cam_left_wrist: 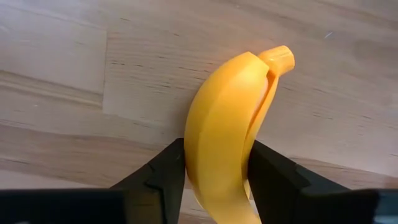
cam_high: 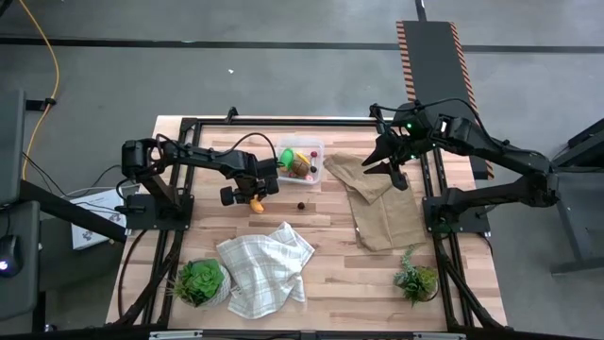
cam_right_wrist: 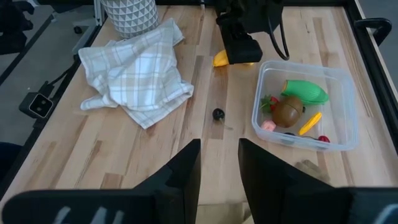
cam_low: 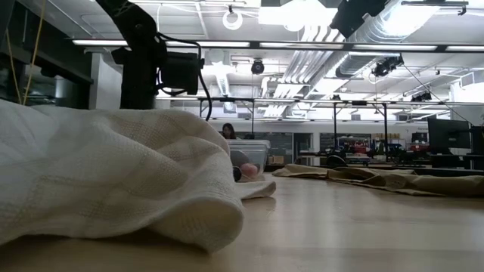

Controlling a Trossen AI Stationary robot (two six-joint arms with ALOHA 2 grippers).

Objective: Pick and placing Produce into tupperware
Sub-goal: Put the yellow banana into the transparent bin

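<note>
Banana (cam_left_wrist: 227,134) is bracketed on the desk (cam_high: 330,283) just beside the tupperware (cam_high: 300,162) by the left gripper (cam_left_wrist: 216,171), fingers against its sides for lifting, while the right gripper (cam_right_wrist: 219,163) is held narrowly parted and empty above the tan cloth.

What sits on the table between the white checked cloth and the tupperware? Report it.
One small dark berry lies alone on bare wood between the cloth and the tupperware, touching neither. The right wrist view shows it best; the high view confirms it.

white checked cloth (cam_high: 263,268), tan cloth (cam_high: 377,200), two leafy potted plants (cam_high: 200,280) (cam_high: 416,279) on wooden table (cam_high: 335,255)
</note>
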